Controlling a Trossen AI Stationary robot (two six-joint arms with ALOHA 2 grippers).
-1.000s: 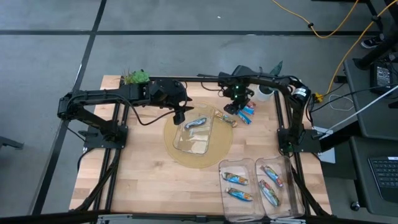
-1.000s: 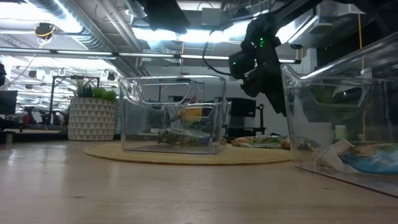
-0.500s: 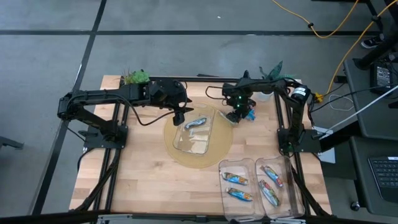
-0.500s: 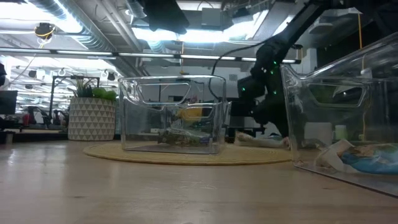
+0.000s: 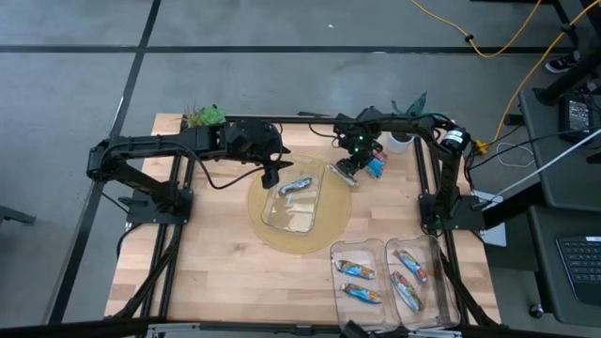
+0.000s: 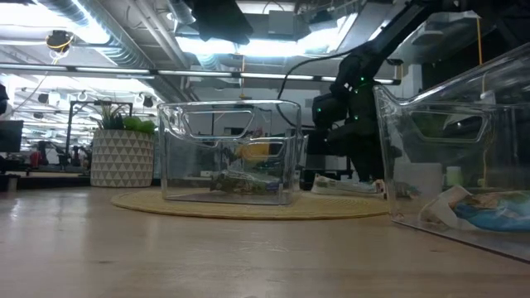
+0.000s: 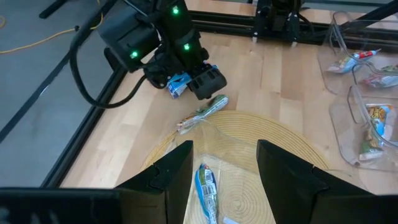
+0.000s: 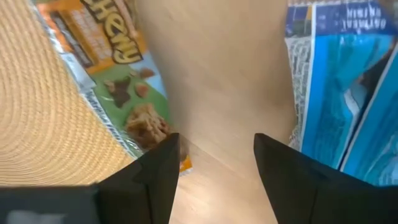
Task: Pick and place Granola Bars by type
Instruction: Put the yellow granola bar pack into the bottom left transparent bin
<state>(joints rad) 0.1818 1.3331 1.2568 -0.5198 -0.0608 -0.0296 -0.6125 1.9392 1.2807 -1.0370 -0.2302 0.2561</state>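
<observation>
A multicoloured orange-and-green granola bar [image 8: 118, 74] lies flat, partly on the round woven mat's edge [image 5: 340, 176]. Blue bars [image 8: 336, 74] lie on the wood beside it [image 5: 376, 167]. My right gripper [image 8: 217, 155] points steeply down, open, low over the bare wood between them [image 5: 349, 167] [image 6: 356, 161]. My left gripper [image 7: 227, 165] hovers open over the clear bin [image 5: 293, 208] on the mat, where one blue bar [image 7: 205, 186] lies. My right gripper comes from above with one finger [image 8: 163, 163] right at the multicoloured bar's end [image 8: 177, 163]; whether it touches the wrapper I cannot tell. The bar lies flat on the mat and the table.
Two clear bins [image 5: 362, 282] [image 5: 418, 277] with sorted bars stand at the near right. A potted plant [image 5: 205, 116] is at the far left corner, a white cup [image 5: 402, 141] at the far right. The round mat [image 5: 282, 239] sits mid-table.
My right gripper has come down from well above the table to just over it, shifting a little toward the multicoloured bar and tipping more steeply downward. Its fingers have stayed open. The bars by this gripper have shifted a little.
</observation>
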